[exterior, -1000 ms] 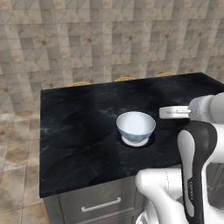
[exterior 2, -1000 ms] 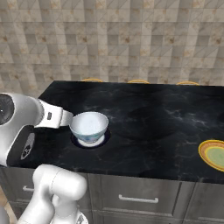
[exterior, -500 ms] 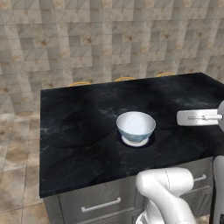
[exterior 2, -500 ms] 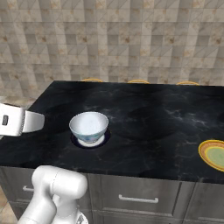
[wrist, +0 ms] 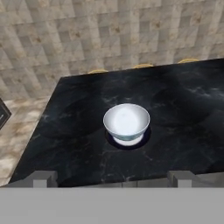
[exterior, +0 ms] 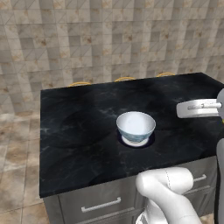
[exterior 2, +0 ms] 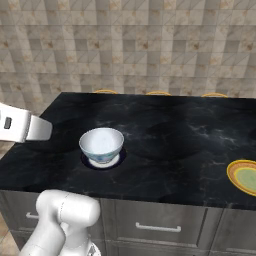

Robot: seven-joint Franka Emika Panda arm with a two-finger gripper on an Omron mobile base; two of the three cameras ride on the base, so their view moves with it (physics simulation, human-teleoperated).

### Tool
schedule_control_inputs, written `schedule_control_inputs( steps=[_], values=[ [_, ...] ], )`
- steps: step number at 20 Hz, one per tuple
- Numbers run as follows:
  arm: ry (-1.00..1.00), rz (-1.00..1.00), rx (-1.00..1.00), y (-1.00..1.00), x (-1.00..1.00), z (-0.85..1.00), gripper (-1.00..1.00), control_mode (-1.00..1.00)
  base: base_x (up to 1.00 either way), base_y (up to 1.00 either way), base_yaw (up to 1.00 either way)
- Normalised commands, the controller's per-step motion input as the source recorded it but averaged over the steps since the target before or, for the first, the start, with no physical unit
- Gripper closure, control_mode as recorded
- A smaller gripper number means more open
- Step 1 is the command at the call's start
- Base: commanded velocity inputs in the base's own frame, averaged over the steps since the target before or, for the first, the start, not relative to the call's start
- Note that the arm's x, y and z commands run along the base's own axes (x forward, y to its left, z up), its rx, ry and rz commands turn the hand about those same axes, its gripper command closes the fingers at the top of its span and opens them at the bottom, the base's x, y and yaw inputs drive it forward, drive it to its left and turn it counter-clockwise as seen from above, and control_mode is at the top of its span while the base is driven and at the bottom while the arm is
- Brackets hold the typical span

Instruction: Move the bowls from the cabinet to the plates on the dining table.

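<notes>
Sitting upright on the dining table [exterior: 78, 131], the patterned bowl [exterior: 136, 127] is seen toward the near middle of the black marble top, white inside with a blue-teal pattern on the outer wall. It appears to be set on something round: a thin pale disc and a dark ring show under its foot in both base views, which fits a dark-rimmed plate. An orange-yellow plate [exterior 2: 244, 176] is seen at the far right edge of the right base view, well apart from the bowl and with nothing on it. So the bowl is judged to be set on a dark-rimmed plate, its target, with the orange-yellow plate left to be filled. The gripper [wrist: 112, 178] is held back from the table, above the near edge, and nothing is carried in it. Its two grey fingertips [wrist: 43, 178] are spread wide at the bottom of the hand view, with clear table and drawer front between them. From that view the bowl lies ahead of the gripper and roughly centred between the tips, clearly apart, no contact. In the left base view part of the white arm [exterior: 199, 108] is seen to the right of the bowl and near it, not touching. Three yellowish curved edges [exterior: 124, 79] are seen behind the far edge of the table; what they are cannot be told.
</notes>
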Motion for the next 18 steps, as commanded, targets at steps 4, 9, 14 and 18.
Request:
schedule_control_inputs(
  steps=[4, 9, 14, 18],
  values=[
    [0.02, 0.00, 0.00, 0.00, 0.01, 0.00, -1.00, -1.00, 0.00, 0.00, 0.00],
    [0.00, 0.00, 0.00, 0.00, 0.00, 0.00, -1.00, -1.00, 0.00, 0.00, 0.00],
    [0.00, 0.00, 0.00, 0.01, 0.01, 0.00, -1.00, -1.00, 0.00, 0.00, 0.00],
    [0.00, 0.00, 0.00, 0.00, 0.00, 0.00, -1.00, 1.00, 0.01, 0.00, 0.00]
  ],
)
